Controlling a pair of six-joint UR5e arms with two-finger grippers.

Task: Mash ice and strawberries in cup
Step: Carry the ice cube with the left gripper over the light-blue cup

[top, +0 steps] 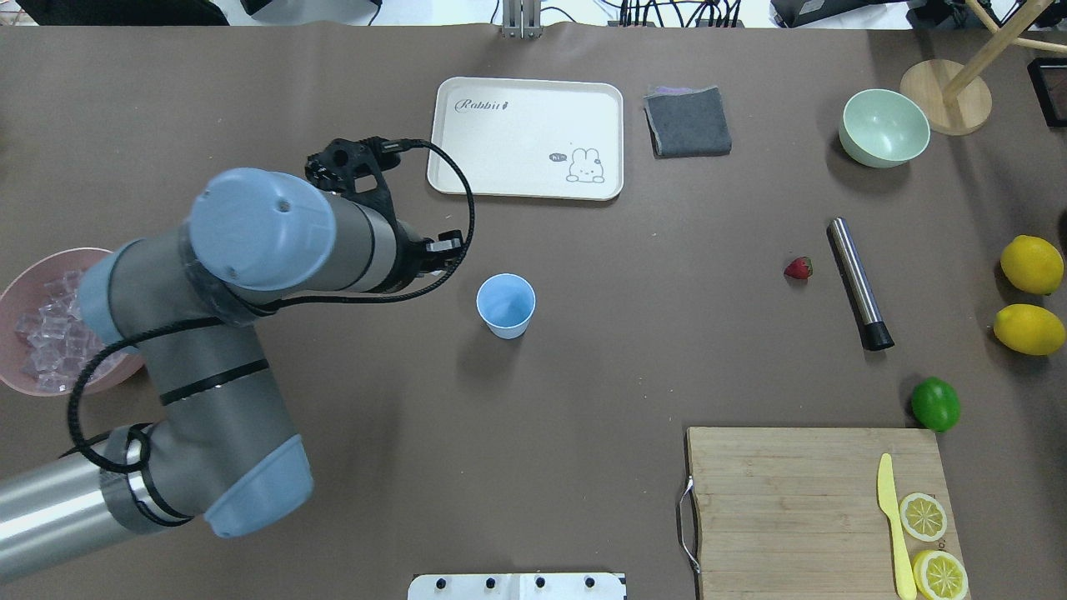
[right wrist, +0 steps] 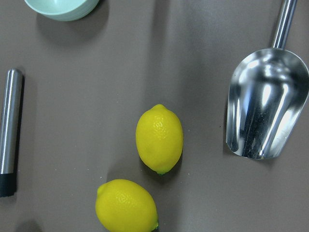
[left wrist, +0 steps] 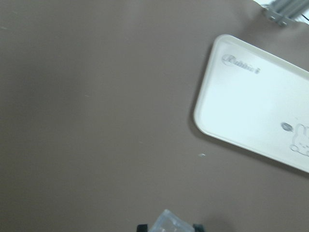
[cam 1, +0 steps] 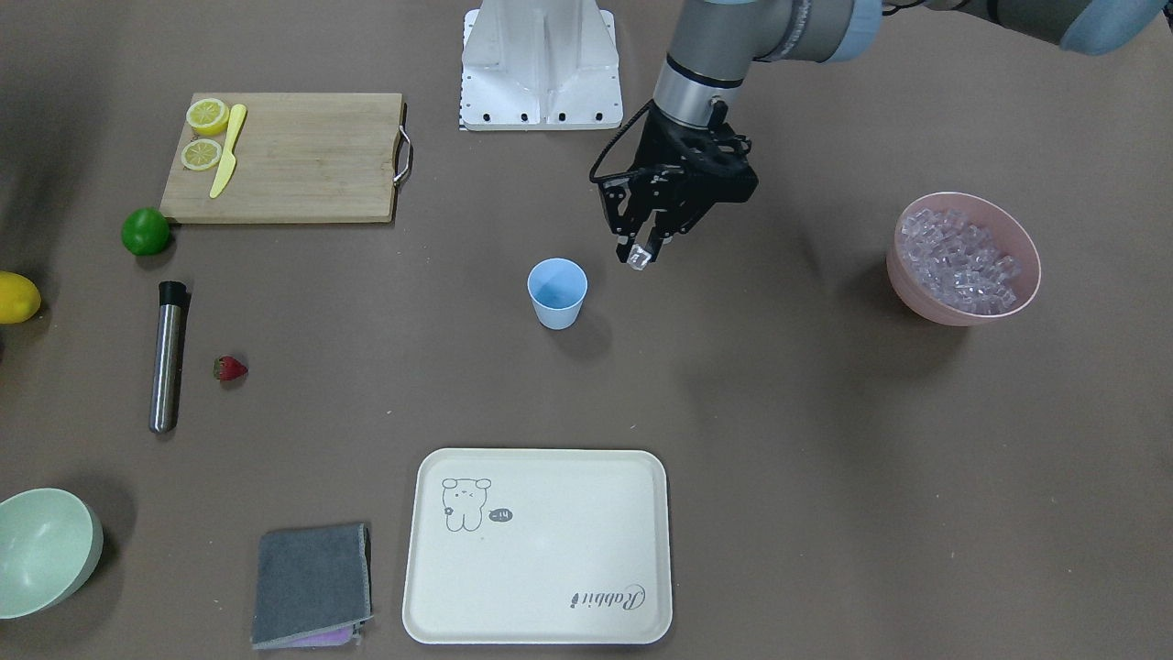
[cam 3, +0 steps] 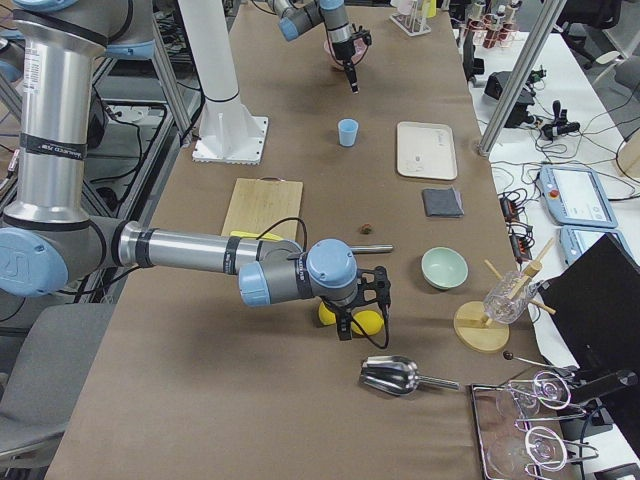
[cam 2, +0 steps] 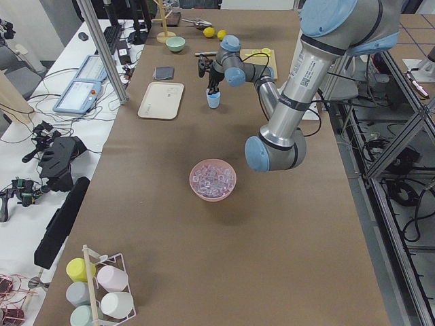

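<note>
Red, one strawberry (cam 1: 230, 368) lies left in the front view, long axis across, tip toward the one upright cup (cam 1: 557, 291). Beside it the left gripper (cam 1: 641, 249) pinches one ice cube (cam 1: 639, 257), hidden overhead by the arm (top: 275, 242). The pink bowl (cam 1: 907, 275) holds many. The right gripper (cam 3: 362, 318) shows only sidelong; its jaws are open.

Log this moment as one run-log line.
left gripper: shut on ice cube, raised beside cup | cup: looks empty | strawberry: on table | right gripper: over lemons, open | mashing: not started
</note>
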